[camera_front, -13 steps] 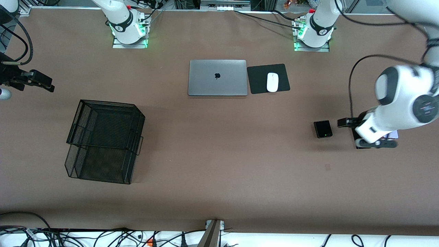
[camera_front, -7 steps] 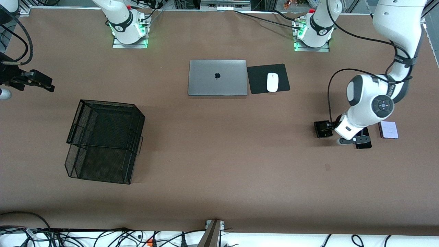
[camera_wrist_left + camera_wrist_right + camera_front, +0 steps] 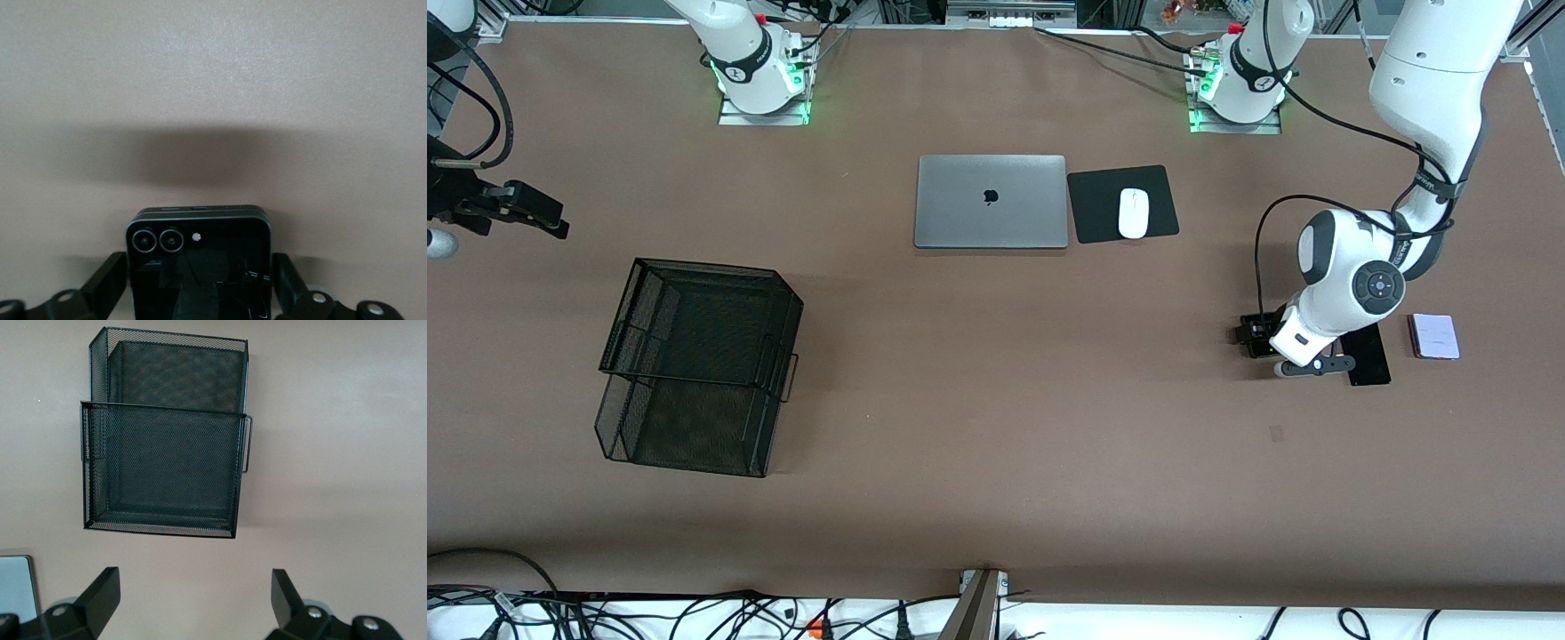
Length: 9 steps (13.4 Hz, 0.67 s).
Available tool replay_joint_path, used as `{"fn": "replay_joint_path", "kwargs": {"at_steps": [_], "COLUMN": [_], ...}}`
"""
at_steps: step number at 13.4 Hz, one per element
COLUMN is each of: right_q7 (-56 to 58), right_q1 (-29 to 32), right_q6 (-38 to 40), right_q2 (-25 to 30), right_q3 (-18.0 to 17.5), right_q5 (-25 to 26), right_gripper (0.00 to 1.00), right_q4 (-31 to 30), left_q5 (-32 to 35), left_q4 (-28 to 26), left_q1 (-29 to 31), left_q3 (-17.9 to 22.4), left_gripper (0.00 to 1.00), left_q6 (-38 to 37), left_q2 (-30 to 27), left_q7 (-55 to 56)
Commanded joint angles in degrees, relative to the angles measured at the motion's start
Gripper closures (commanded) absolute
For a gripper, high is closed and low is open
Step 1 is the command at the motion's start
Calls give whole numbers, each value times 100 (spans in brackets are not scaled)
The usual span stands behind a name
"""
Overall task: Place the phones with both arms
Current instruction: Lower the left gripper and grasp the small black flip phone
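Since the earlier frame the left gripper [image 3: 1258, 333] had moved down over the black flip phone [image 3: 199, 260], its fingers [image 3: 107, 283] straddling the phone's sides with no visible gap. Three phones lay toward the left arm's end of the table: this one, a long black phone [image 3: 1371, 357] and a white-pink flip phone [image 3: 1435, 336]. One grey laptop [image 3: 991, 201] showed an apple logo. The right gripper [image 3: 193, 600] waited, fingers spread, above one black mesh basket [image 3: 163, 427]

Brown table [image 3: 996, 498]; cables [image 3: 694, 613], perhaps floor, below.
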<state>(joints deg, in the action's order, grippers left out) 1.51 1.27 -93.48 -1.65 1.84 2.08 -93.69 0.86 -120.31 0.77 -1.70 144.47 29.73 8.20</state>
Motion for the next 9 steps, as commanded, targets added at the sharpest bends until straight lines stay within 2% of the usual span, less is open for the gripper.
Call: {"fn": "replay_joint_path", "kwargs": {"at_steps": [1, 3, 4, 6, 7, 8, 9], "right_q7": [60, 69, 69, 69, 78, 69, 69], "right_q1": [14, 14, 14, 14, 14, 14, 14], "right_q6": [40, 40, 40, 40, 40, 40, 31], "right_q2": [25, 25, 25, 25, 25, 33, 33], "right_q3": [-9, -17, -17, -17, -17, 0, 9], "right_q5": [-59, -59, -59, -59, -59, -59, -59], "right_gripper": [0, 0, 0, 0, 0, 0, 0], "right_q4": [52, 52, 52, 52, 52, 61, 87], "left_q5": [-130, -130, -130, -130, -130, -164, -226], "left_q4": [-54, 86, 304, 1180, 1577, 1885, 2254], "left_q1": [19, 2, -7, -42, -147, -261, -445], "left_q3": [-23, -58, -171, -557, -716, -848, -1015], "left_gripper": [76, 79, 78, 77, 76, 73, 59], "left_q6": [55, -50, -477, -1715, -2016, -2037, -2037], "left_q2": [-64, -160, -239, -213, -178, -13, 259], "left_q7": [-73, -56, -47, -21, 32, 93, 129]}}
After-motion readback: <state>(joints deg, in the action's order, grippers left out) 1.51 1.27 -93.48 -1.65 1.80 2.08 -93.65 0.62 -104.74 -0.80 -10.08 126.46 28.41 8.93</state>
